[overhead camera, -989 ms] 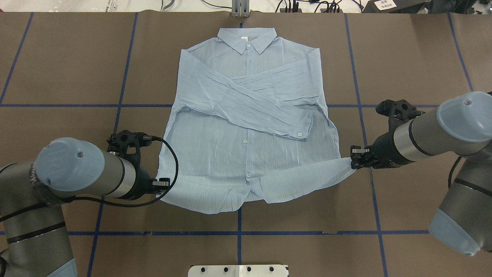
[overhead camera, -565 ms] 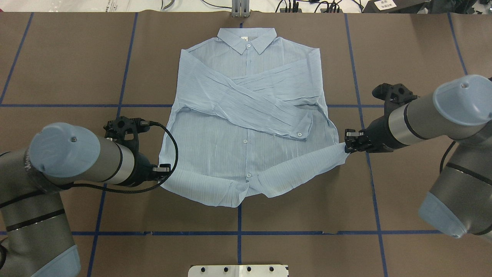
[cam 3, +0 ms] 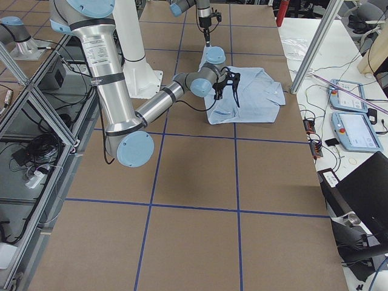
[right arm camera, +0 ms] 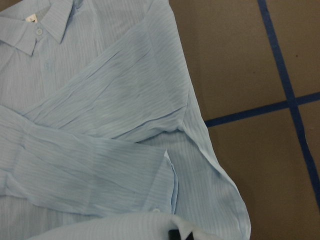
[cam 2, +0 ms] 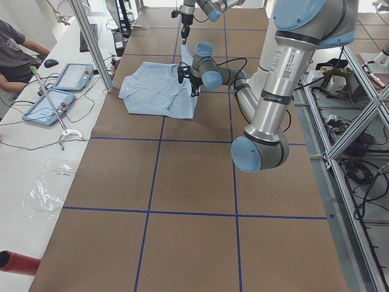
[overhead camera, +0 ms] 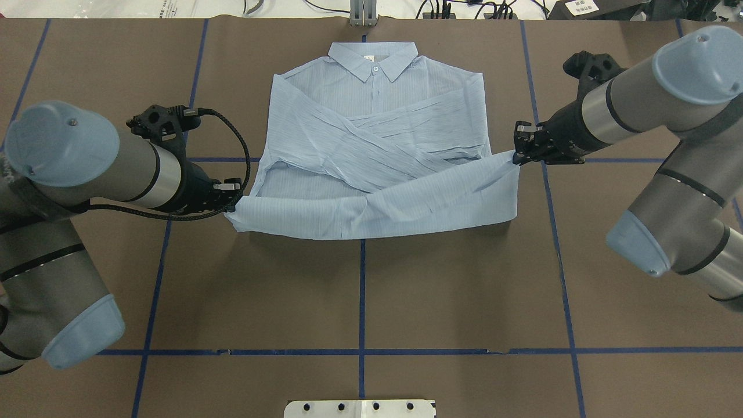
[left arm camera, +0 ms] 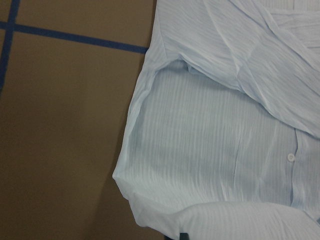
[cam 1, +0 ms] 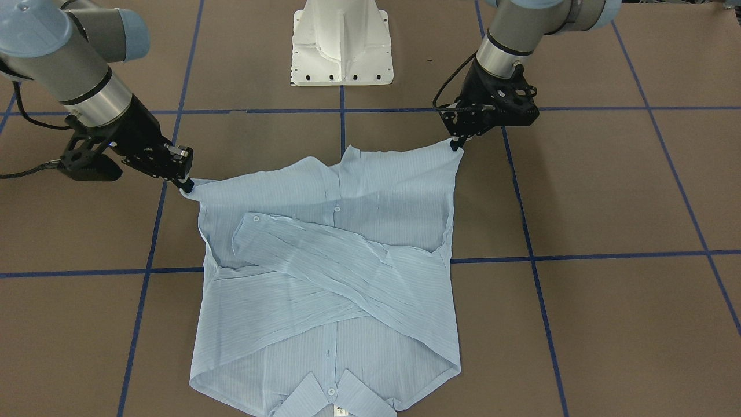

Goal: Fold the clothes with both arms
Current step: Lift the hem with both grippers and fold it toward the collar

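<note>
— Where do we find the shirt?

— We see it front-up on the brown table. Its collar lies at the far side, away from the robot, and the two sleeves are crossed over the chest.

— And the near end?

— The hem is raised and turned toward the collar. The lower part makes a band right across the shirt and overlaps the lower ends of the sleeves.

— How do we read the arms?

— The left arm reaches in low from the left, its forearm almost level and its wrist pointing right. The right arm comes in from the right, its forearm slanting down and leftward.

— The claws?

— The left claw is pinched tight on the left corner of the hem. The right claw is pinched tight on the right corner. We place the right claw farther from the robot than the left, so the band runs at a slant. Both wrist cameras show only a dark fingertip at the bottom edge, with cloth around it.
</note>
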Available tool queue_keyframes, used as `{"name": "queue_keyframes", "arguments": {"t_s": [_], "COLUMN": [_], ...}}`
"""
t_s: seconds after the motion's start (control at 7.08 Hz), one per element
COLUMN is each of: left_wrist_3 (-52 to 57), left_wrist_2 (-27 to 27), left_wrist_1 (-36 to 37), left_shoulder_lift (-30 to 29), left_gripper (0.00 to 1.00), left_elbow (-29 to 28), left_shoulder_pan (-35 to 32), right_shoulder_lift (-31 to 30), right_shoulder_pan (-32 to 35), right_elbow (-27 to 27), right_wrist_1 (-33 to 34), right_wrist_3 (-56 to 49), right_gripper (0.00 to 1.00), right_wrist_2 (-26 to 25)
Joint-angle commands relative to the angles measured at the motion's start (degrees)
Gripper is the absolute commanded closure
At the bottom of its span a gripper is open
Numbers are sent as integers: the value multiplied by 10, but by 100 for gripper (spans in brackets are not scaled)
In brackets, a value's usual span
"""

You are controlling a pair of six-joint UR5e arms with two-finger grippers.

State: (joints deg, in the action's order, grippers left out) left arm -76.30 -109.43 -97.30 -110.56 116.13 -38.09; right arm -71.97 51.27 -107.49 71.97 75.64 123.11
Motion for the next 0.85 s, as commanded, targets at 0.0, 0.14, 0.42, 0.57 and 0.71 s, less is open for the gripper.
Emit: {"name": "queue_keyframes", "arguments": {"t_s": [0.0,0.14,0.42,0.57,0.71], "left_wrist_3": [-1,-1,0,1,18], "left_wrist_2": [-3,-2,-2,-2,-3], "left_wrist_1": [1,-6,-48,-80,-88], "left_shoulder_lift": [-49,-75,-136,-149,-153], "left_gripper": [100,100,100,100,100], "left_elbow": [-59,-99,-204,-245,-262], "left_shoulder_pan": [-34,-45,-78,-93,-111], "right_shoulder_lift": [42,78,118,139,167], "right_shoulder_pan": [48,57,64,65,65], "right_elbow": [58,97,148,176,217], "right_wrist_1": [-1,-1,-3,-3,-3], "right_wrist_3": [-12,-12,-11,-15,-23], "right_gripper": [100,100,100,100,100], "right_wrist_2": [16,16,16,15,14]}}
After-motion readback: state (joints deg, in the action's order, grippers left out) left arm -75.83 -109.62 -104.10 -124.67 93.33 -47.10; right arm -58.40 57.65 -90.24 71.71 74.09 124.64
